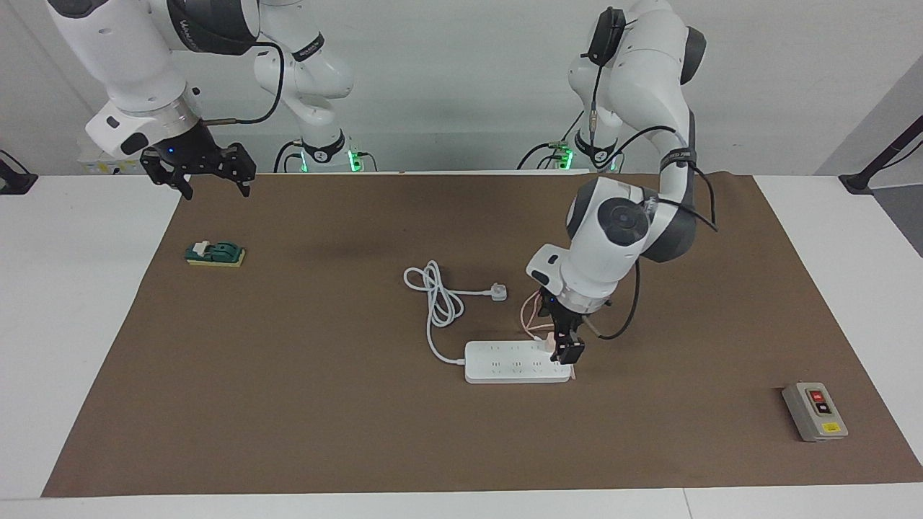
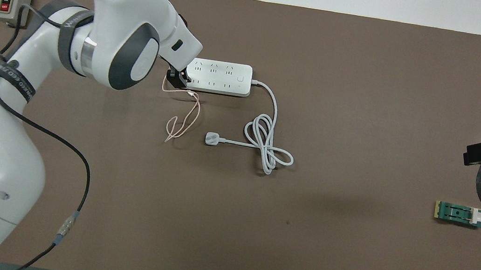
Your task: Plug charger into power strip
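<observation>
Left gripper (image 1: 564,344) has let go of charger (image 1: 551,342) in power strip (image 1: 515,362); light, rigid, best held by sides. Right gripper (image 1: 209,175) spread, idle near table edge.

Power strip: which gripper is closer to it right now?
Left. The left gripper is down at the power strip, at its end toward the left arm's side, open, having let go of the pink charger. The right gripper waits up at the right arm's end of the table.

The left gripper (image 1: 564,344) hides most of the charger (image 1: 550,340) and one end of the power strip (image 1: 505,362).
</observation>
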